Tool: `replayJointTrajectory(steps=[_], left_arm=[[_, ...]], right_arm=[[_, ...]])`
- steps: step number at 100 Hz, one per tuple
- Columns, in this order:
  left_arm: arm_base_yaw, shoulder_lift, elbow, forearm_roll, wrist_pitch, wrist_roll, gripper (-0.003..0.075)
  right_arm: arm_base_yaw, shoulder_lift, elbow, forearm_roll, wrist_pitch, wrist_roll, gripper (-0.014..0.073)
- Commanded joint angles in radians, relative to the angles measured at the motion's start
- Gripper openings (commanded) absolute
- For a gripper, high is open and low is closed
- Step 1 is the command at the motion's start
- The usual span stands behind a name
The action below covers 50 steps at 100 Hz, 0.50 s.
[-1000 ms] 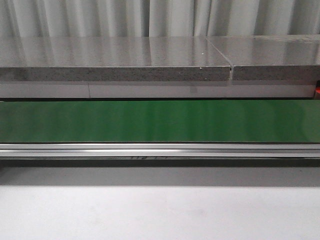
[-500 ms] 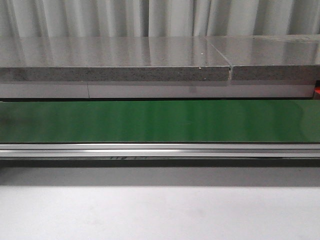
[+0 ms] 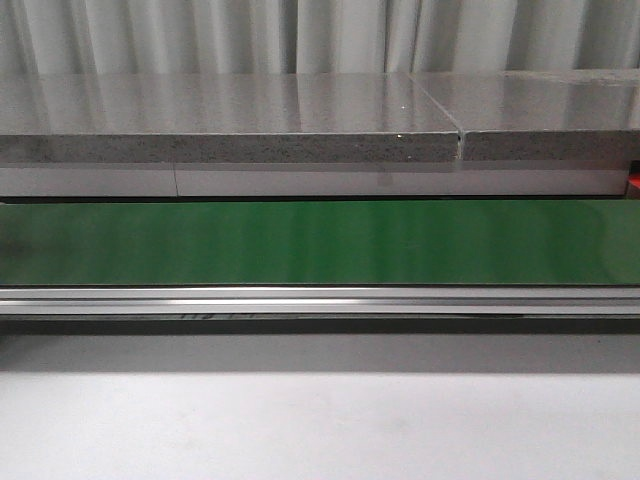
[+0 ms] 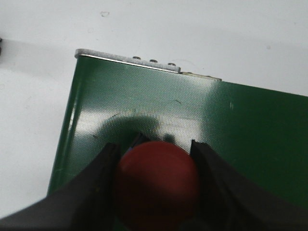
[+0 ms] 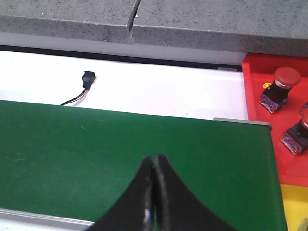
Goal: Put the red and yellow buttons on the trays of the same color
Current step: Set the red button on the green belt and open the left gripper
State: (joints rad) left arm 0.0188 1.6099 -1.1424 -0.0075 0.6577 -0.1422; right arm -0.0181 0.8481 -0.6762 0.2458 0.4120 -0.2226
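Observation:
In the left wrist view, my left gripper (image 4: 154, 150) is shut on a red button (image 4: 156, 185), whose round cap fills the space between the two dark fingers. It hangs over the end of the green belt (image 4: 240, 125). My right gripper (image 5: 154, 160) is shut with nothing in it, above the green belt (image 5: 96, 154). Beyond that belt's end lies the red tray (image 5: 251, 96) with a red button (image 5: 281, 83) and a second one (image 5: 298, 132) on it. A corner of the yellow tray (image 5: 294, 207) shows beside it. No yellow button is in view. Neither gripper shows in the front view.
The front view holds the green belt (image 3: 320, 242), its metal rail (image 3: 320, 298), grey stone slabs (image 3: 230, 125) behind and a white table (image 3: 320, 430) in front. A small black connector on a wire (image 5: 87, 79) lies on the white surface behind the belt.

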Motion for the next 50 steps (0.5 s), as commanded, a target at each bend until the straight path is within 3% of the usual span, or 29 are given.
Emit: replayJointTrajectory(steps=[1, 6, 18, 25, 30, 50], left_arm=[[-0.005, -0.04, -0.02, 0.001, -0.04, 0.028, 0.0099], [-0.005, -0.04, -0.02, -0.021, -0.038, 0.053, 0.0198], [-0.005, -0.04, -0.022, -0.086, -0.043, 0.115, 0.0523], [-0.005, -0.04, -0.031, -0.094, -0.04, 0.13, 0.0638], [-0.005, -0.04, -0.04, -0.094, -0.038, 0.134, 0.0669], [-0.005, -0.04, -0.111, -0.094, -0.018, 0.134, 0.0671]], right_arm=[[0.002, -0.013, -0.029, 0.002, -0.063, -0.003, -0.0067], [0.002, -0.013, -0.029, 0.002, -0.063, -0.003, -0.0067], [0.002, -0.013, -0.029, 0.002, -0.063, -0.003, -0.0067], [0.002, -0.013, -0.029, 0.002, -0.063, -0.003, -0.0067], [0.002, -0.013, -0.029, 0.002, -0.063, -0.003, -0.0067], [0.002, -0.013, -0.029, 0.002, -0.063, -0.003, -0.0067]])
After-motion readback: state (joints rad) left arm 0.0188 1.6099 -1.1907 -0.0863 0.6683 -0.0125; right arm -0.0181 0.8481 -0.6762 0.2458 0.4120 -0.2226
